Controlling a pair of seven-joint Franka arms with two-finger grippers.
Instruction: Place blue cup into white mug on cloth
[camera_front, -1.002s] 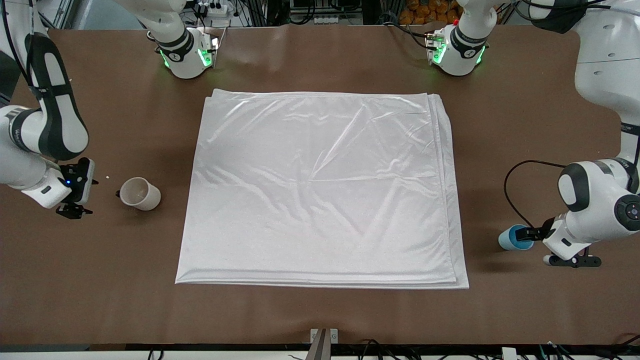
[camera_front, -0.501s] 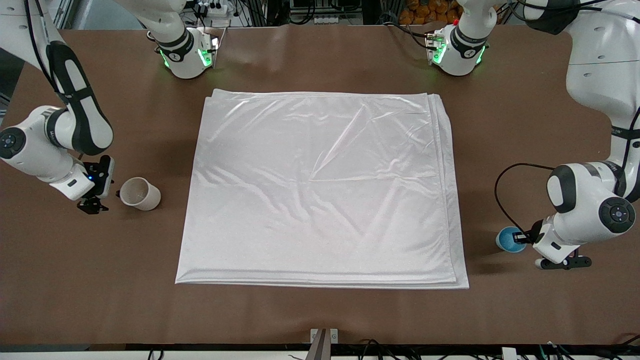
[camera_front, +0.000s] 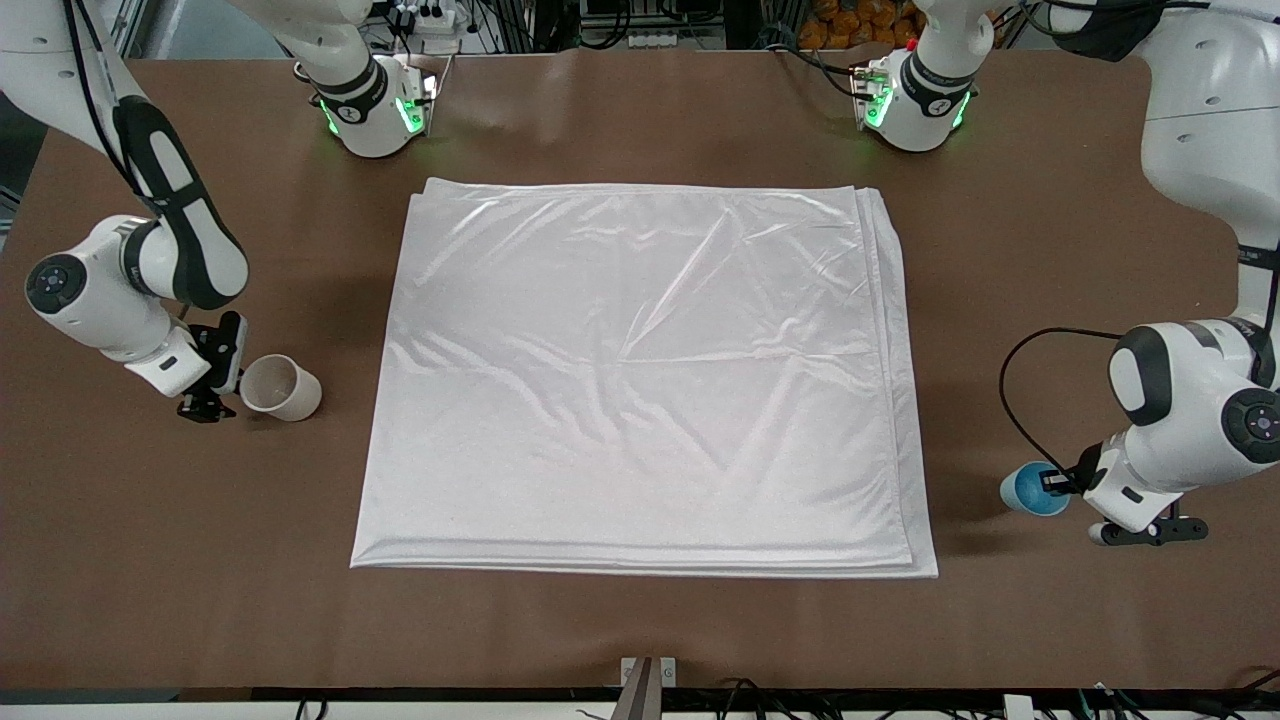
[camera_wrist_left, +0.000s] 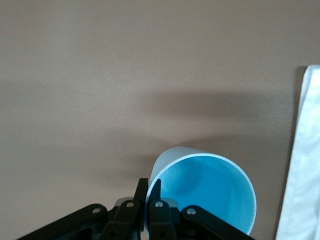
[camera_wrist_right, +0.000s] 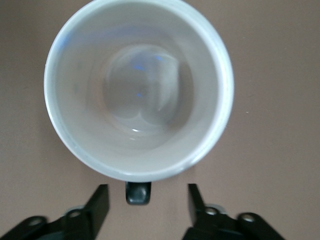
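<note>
The blue cup (camera_front: 1028, 490) is off the cloth (camera_front: 640, 380), toward the left arm's end of the table. My left gripper (camera_front: 1052, 482) is shut on its rim, one finger inside and one outside; the left wrist view shows the cup (camera_wrist_left: 210, 195) pinched by the gripper (camera_wrist_left: 148, 192). I cannot tell if the cup touches the table. The white mug (camera_front: 280, 388) stands on the bare table toward the right arm's end. My right gripper (camera_front: 215, 375) is open beside it; in the right wrist view the mug (camera_wrist_right: 137, 90) has its black handle (camera_wrist_right: 138, 192) just ahead of the gripper (camera_wrist_right: 146, 200).
The cloth's layered edge (camera_wrist_left: 302, 165) lies close beside the blue cup. Both arm bases (camera_front: 375, 100) stand along the table's edge farthest from the front camera. Bare brown table (camera_front: 640, 630) surrounds the cloth.
My right gripper has moved in toward the mug's handle side and now sits right beside it. My left gripper, holding the blue cup, has shifted slightly.
</note>
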